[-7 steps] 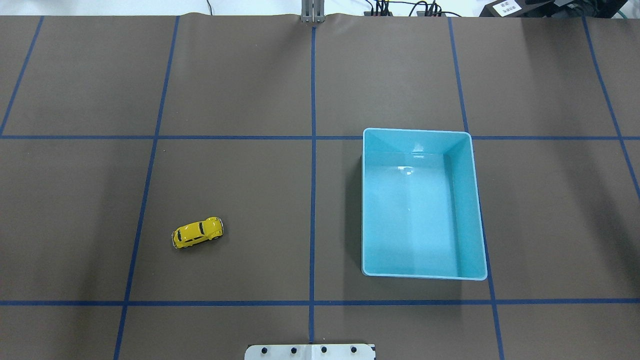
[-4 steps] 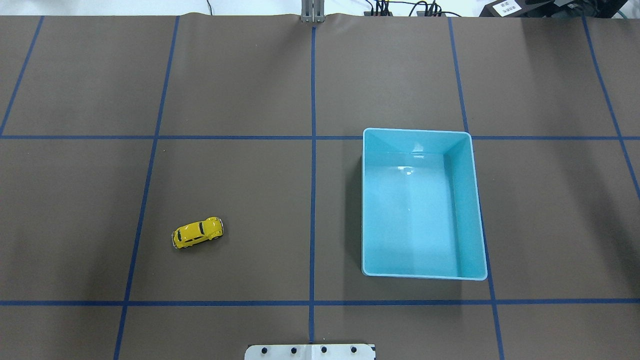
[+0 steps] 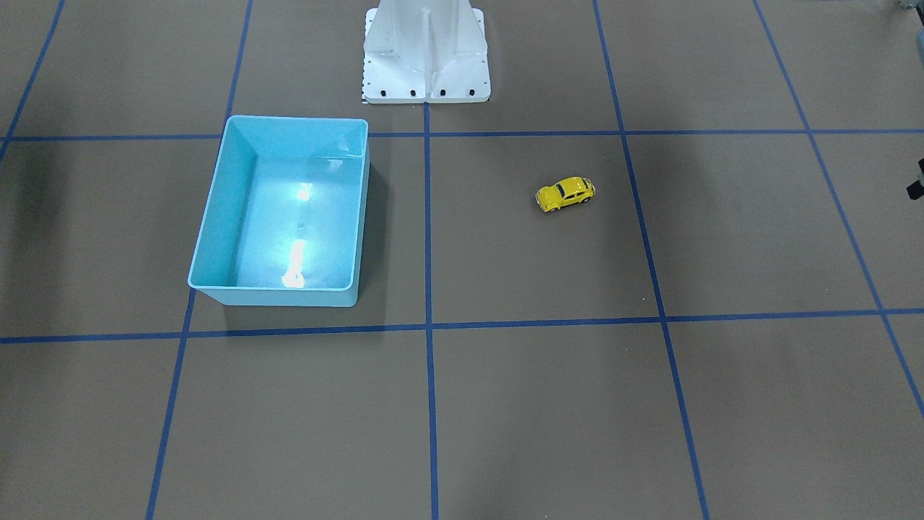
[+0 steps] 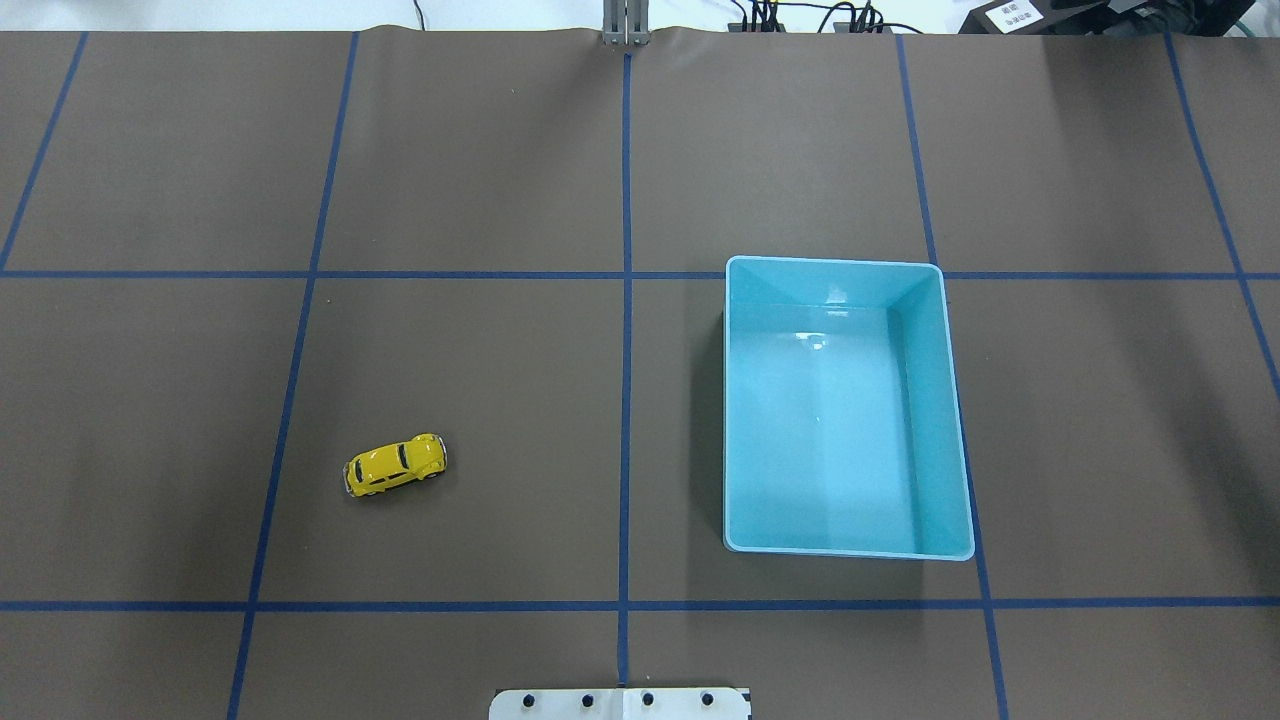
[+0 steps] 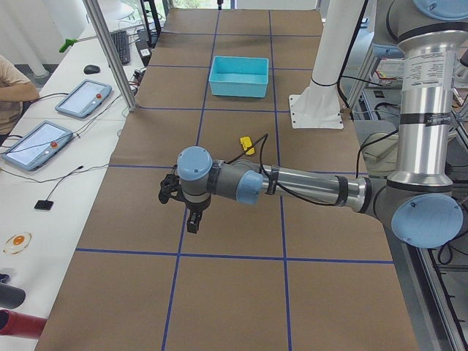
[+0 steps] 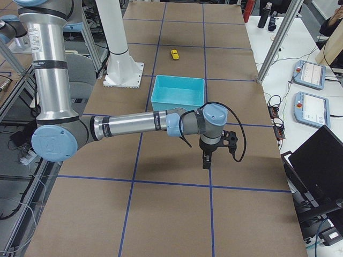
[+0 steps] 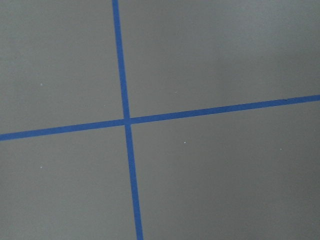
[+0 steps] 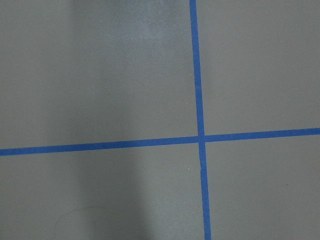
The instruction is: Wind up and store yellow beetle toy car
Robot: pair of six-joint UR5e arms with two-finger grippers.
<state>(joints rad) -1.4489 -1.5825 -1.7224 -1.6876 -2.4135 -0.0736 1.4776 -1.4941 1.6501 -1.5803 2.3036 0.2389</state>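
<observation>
Change nil: your yellow beetle toy car [image 4: 395, 468] sits unmoved on its wheels, well apart from left gripper [image 5: 191, 221] and right gripper [image 6: 206, 160], whose fingers are spread wide open, so winding remains unstarted.

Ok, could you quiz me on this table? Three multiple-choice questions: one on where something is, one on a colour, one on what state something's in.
1. Where is the yellow toy car?
A) inside the bin
B) on the table, apart from the bin
C) leaning on the bin's wall

2. What colour is the bin?
A) red
B) turquoise
C) black

3. How does the car sit?
A) on its roof
B) on its side
C) upright on its wheels

Answers:
1 B: bare brown table shows between car and bin.
2 B: its walls and floor are turquoise.
3 C: its roof and windows face up.
</observation>
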